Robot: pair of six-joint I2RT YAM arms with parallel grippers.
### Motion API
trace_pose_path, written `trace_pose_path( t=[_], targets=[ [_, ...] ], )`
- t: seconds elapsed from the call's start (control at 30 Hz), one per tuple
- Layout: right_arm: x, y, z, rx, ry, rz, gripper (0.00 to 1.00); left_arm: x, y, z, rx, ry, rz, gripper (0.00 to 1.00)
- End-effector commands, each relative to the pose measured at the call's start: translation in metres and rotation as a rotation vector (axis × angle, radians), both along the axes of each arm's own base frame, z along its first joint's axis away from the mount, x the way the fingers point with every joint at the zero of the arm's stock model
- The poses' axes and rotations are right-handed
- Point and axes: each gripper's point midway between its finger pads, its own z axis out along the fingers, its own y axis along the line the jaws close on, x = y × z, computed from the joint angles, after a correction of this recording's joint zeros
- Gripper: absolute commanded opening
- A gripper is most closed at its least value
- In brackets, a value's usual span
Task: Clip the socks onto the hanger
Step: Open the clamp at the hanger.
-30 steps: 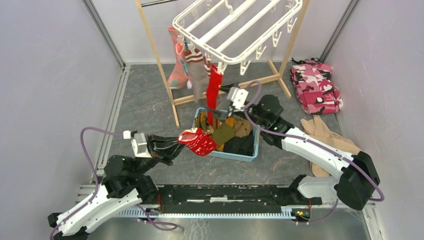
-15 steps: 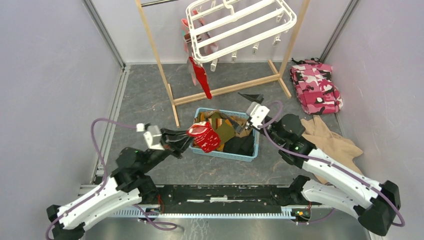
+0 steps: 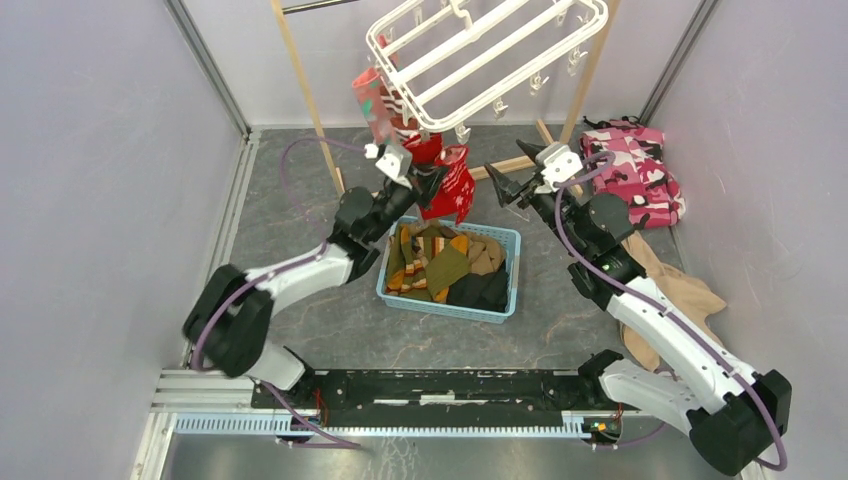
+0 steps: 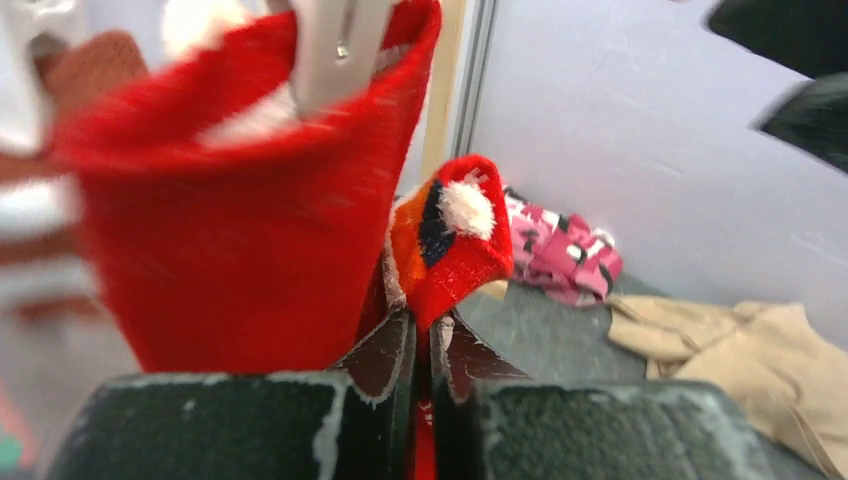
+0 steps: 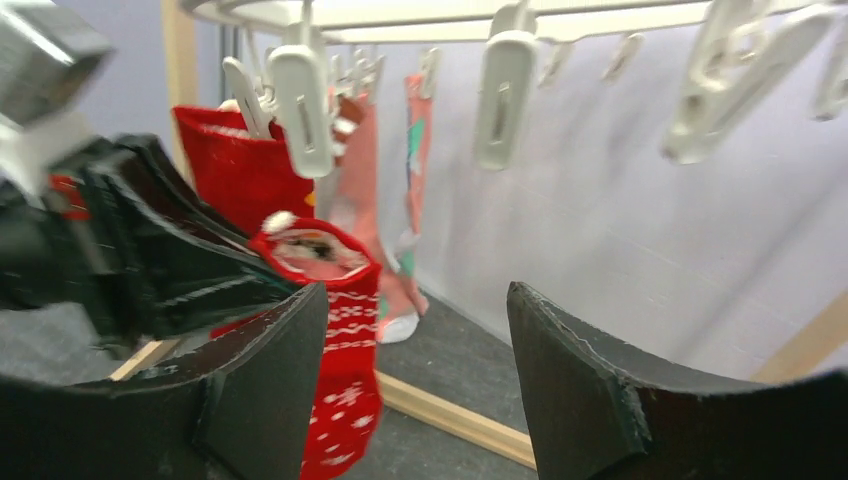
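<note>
The white hanger (image 3: 490, 50) hangs tilted at the top, and its clips (image 5: 505, 95) dangle along the rim. Clipped to its left side are a salmon-pink sock (image 3: 368, 100) and a plain red sock (image 4: 240, 230). My left gripper (image 3: 432, 180) is raised just below that edge. It is shut on the cuff of a red sock with a white pattern (image 3: 455, 190), which droops from the jaws (image 5: 345, 340). My right gripper (image 3: 515, 180) stands open and holds nothing, a short way to the right of that sock and below the clips.
A blue basket (image 3: 450, 308) of mixed clothes sits on the floor between the arms. The light wooden frame stand (image 3: 310, 100) holds the hanger, with its foot bar (image 5: 460, 425) low ahead of my right gripper. A pink camouflage cloth (image 3: 640, 175) and a tan garment (image 3: 680, 295) lie at the right.
My left arm has carried the patterned red sock from above the basket up to the hanger's left edge. My right arm has moved up and right. The hanger has swung.
</note>
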Motion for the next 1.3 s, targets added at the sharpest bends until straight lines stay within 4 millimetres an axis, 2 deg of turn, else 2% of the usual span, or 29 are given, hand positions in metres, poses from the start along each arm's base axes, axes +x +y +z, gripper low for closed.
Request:
trace_pose_path(
  t=[0.0,0.03,0.1,0.27,0.37,0.53,0.77,0.97,1.1,1.27],
  targets=[
    [-0.005,-0.026,0.053,0.129,-0.066,-0.056,0.72,0.02,-0.029,0.066,-0.186,-0.177,-0.101,0.02],
    [-0.007,-0.028,0.053,0.119,-0.07,-0.052,0.72,0.025,-0.032,0.075,-0.211,-0.186,-0.106,0.02],
    [-0.014,-0.028,0.054,0.088,-0.089,-0.02,0.73,0.032,-0.034,0.076,-0.223,-0.183,-0.097,0.02],
    [-0.038,0.003,0.059,-0.044,-0.162,0.197,0.85,0.03,-0.024,0.075,-0.225,-0.179,-0.083,0.02],
    [-0.037,0.015,0.059,-0.097,-0.183,0.257,0.85,0.026,-0.018,0.074,-0.218,-0.176,-0.08,0.02],
    [-0.023,0.005,0.072,-0.107,-0.208,0.241,0.85,0.027,-0.009,0.07,-0.208,-0.165,-0.067,0.02],
    [-0.021,-0.017,0.084,-0.079,-0.224,0.282,0.84,0.032,0.001,0.07,-0.219,-0.157,-0.065,0.02],
    [-0.017,-0.006,0.083,-0.098,-0.211,0.426,0.82,0.034,0.004,0.063,-0.231,-0.14,-0.081,0.02],
    [-0.02,0.005,0.085,-0.114,-0.205,0.521,0.77,0.034,0.006,0.061,-0.228,-0.138,-0.082,0.02],
    [-0.026,0.009,0.084,-0.082,-0.188,0.568,0.73,0.034,0.008,0.06,-0.229,-0.134,-0.083,0.02]
  ],
)
